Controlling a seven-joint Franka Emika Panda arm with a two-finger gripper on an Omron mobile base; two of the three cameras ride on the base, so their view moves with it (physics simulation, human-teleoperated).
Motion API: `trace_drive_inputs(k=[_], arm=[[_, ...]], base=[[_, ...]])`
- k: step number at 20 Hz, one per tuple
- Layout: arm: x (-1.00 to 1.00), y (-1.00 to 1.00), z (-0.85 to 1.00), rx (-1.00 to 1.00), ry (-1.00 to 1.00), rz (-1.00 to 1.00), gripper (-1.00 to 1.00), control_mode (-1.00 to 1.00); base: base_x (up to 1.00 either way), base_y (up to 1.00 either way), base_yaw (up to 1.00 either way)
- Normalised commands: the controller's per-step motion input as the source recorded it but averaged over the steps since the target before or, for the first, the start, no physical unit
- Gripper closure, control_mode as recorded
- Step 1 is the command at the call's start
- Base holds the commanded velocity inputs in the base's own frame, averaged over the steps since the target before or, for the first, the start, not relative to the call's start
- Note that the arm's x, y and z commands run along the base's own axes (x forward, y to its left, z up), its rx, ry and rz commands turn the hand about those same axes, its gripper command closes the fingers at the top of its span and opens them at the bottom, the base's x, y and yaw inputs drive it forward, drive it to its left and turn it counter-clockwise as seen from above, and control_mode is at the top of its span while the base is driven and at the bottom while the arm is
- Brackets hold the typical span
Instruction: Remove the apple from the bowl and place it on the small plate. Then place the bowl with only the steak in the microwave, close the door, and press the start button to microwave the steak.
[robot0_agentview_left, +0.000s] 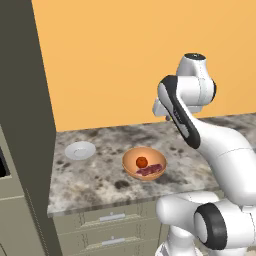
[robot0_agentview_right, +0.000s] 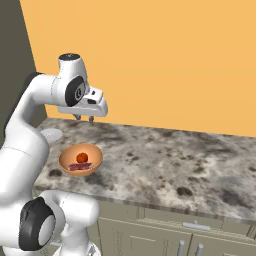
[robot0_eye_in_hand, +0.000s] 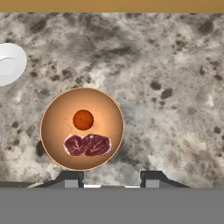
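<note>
Bowl (robot0_eye_in_hand: 57, 131) near counter (robot0_eye_in_hand: 166, 87) front edge, bare stone right

orange-tan bowl (robot0_eye_in_hand: 57, 109) holding red-orange apple (robot0_eye_in_hand: 82, 119) beside marbled steak (robot0_eye_in_hand: 87, 145), small white plate (robot0_eye_in_hand: 11, 63) nearby

small plate (robot0_eye_in_hand: 9, 64) cut by left edge

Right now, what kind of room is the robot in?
Most likely a kitchen: a speckled stone countertop over drawers, with a bowl holding a steak and an apple.
</note>
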Motion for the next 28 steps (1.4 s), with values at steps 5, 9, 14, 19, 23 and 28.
trace_drive_inputs(k=[5,9,14,19,23,28], arm=[[-0.18,0.51,-0.35,-0.05,0.02,-0.02,-1.00,-1.00],[0.00,0.77,-0.85,-0.22,0.31,0.00,-1.00,-1.00],[0.33,0.18,-0.81,-0.03,0.18,0.01,-1.00,-1.00],[0.51,0.02,-0.72,0.00,0.04,0.03,-1.00,-1.00],[0.24,0.08,-0.59,0.00,0.05,0.00,-1.00,-1.00],[0.10,0.06,-0.48,-0.01,0.08,0.00,-1.00,-1.00]], base=[[0.00,0.00,0.00],[0.00,0.00,0.00],[0.00,0.00,0.00],[0.00,0.00,0.00],[0.00,0.00,0.00],[0.00,0.00,0.00]])
